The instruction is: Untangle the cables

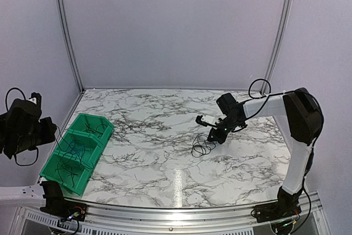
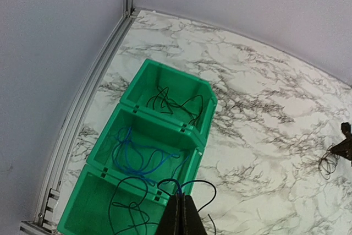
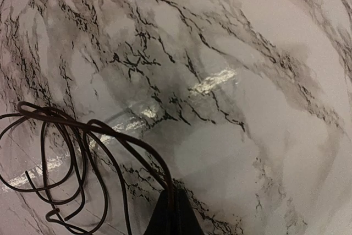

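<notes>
Top external view: sorting in mid-course, judging by the layout, with separated strands already lying in the green plastic three-compartment bin at the table's left edge and one bunch waiting outside it. Pinching, with the right gripper closed tight, a strand of the thin black wire coil resting on the white marble-patterned table, right of centre. Fanning out from those fingertips in overlapping loops, long axis running diagonally from far right to near left. Hovering high over the bin with the left gripper likewise squeezed shut, apparently on a thin dark wire looping down beside the nearest compartment; keeping a thin blue wire in the middle compartment and a thin black wire in the farthest. Calling next, probably, for lifting the coil gently so the loops hang free, then teasing one loop out without tightening any crossing
</notes>
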### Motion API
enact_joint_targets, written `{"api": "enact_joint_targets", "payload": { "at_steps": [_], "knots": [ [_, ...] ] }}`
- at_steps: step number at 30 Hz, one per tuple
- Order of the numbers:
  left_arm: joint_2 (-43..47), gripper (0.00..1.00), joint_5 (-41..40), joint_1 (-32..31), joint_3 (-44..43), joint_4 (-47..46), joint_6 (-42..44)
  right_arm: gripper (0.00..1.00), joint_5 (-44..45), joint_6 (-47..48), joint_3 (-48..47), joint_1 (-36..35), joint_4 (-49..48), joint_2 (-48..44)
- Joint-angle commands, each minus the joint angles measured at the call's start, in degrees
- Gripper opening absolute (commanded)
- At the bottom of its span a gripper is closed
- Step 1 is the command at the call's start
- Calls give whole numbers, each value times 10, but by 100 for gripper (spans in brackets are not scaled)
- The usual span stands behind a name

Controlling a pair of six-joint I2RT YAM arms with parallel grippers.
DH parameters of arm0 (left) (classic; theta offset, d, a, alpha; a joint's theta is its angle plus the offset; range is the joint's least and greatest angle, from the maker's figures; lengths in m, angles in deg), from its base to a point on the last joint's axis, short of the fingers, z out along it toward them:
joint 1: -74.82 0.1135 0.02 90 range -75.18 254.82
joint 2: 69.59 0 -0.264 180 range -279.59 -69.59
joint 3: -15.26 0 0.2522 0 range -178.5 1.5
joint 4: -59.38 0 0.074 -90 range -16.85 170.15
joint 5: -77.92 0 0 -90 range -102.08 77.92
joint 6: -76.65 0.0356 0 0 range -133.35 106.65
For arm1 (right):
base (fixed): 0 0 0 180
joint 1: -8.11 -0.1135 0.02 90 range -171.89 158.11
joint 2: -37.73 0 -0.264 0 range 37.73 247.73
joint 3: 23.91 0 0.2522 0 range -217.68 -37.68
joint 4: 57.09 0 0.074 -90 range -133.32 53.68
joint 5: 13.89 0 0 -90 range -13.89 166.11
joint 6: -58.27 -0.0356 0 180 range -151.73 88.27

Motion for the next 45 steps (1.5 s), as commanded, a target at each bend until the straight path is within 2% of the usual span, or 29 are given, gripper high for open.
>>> {"api": "enact_joint_targets", "payload": {
  "at_steps": [1,7,15,22,28,33,37,41,44,45],
  "knots": [
    [17,0,-3,1,25,147,-103,0,54,0,4,13,39,41],
    [34,0,-39,11,49,157,-112,0,48,1,1,13,43,47],
    [-65,0,-14,44,95,157,-127,0,46,2,1,13,45,40],
    [-97,0,-3,71,102,157,-126,0,36,3,1,13,49,34],
    [-210,0,9,73,108,157,-120,0,22,3,-4,13,59,40],
    [-294,23,67,80,131,124,-76,0,13,0,-4,13,61,36],
    [-341,16,56,83,132,131,-96,0,11,2,-4,13,62,36],
    [-330,26,57,86,133,130,-96,0,8,1,-5,13,64,38],
    [-323,50,56,87,132,131,-94,0,8,2,-6,13,66,38],
    [-322,53,54,87,130,134,-94,0,8,2,-6,14,65,36]
  ]
}}
